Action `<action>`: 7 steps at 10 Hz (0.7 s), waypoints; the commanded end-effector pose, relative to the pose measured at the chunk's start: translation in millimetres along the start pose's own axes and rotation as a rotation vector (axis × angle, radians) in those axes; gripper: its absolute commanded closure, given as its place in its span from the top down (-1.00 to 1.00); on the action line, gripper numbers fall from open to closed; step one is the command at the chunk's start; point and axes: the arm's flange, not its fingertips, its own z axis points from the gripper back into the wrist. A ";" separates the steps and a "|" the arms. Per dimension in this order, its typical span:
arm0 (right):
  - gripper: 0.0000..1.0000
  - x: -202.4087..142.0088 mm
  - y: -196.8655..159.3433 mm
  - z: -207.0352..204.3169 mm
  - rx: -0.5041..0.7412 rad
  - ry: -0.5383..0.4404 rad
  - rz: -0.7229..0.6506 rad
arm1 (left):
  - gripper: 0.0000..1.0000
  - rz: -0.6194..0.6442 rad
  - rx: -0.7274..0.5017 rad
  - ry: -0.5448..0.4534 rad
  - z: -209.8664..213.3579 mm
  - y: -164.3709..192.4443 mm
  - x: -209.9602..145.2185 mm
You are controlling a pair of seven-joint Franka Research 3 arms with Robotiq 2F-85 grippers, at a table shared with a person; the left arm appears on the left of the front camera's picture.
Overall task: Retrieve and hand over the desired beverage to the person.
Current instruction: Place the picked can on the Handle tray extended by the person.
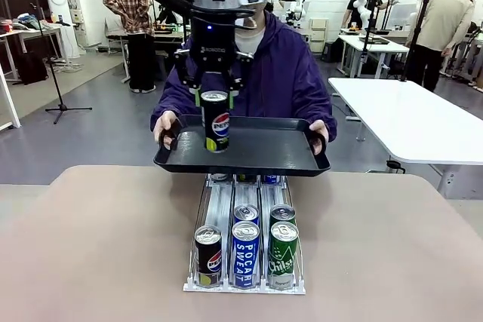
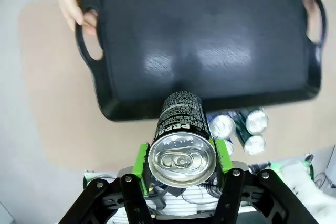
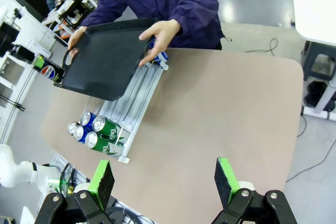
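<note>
HANDOVER AT THE TABLE: The robot's left gripper (image 1: pixel 216 102) clamps a black Pepsi can (image 1: pixel 216 127) upright between its two green-padded fingers (image 2: pixel 140 158), one pad pressed to each side of the can just under its top rim. Below the fingertips, the can's base sits over the near part of a black tray (image 1: pixel 249 164); whether it touches the tray floor cannot be told. A person (image 1: pixel 283 65) in a dark navy-purple hooded jacket holds the tray level above the far edge of the table (image 1: pixel 90 246), a hand (image 1: pixel 164 127) wrapped around the handle at each end.

Seen down the left fingers, the bare tray floor spreads out beyond the fingertips, with the can's lower end overlapping the tray's near rim. A silver rack (image 1: pixel 219 205) lies on the table lower down, on the robot's side of the tray. Its cans (image 1: pixel 245 250) stand in three lanes (a second Pepsi, a blue Pocari Sweat and a green can make up the front row).

The right gripper (image 3: pixel 164 182) hangs high over the table, its fingers spread wide apart with nothing between them. Past its fingertips is bare tabletop. The rack and the tray lie well beyond the finger at the picture's left.
</note>
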 end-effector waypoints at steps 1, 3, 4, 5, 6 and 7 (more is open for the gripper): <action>1.00 1.6 -2.2 -0.8 0.032 -0.013 0.010 | 0.16 -0.015 0.000 0.043 -5.0 15.6 25.3; 1.00 1.6 -2.2 -0.8 0.032 -0.013 0.010 | 0.16 -0.018 -0.002 0.047 -22.7 29.4 50.1; 1.00 1.6 -2.2 -0.8 0.032 -0.013 0.010 | 0.16 -0.023 -0.007 0.059 -34.1 32.9 59.1; 1.00 1.6 -2.2 -0.8 0.032 -0.013 0.010 | 0.16 -0.016 0.007 0.070 -46.6 33.2 62.5; 1.00 1.6 -2.2 -0.8 0.032 -0.013 0.010 | 0.16 -0.016 0.025 0.064 -55.9 33.6 64.7; 1.00 1.6 -2.2 -0.8 0.032 -0.013 0.010 | 0.16 -0.017 0.030 0.067 -63.5 33.3 65.0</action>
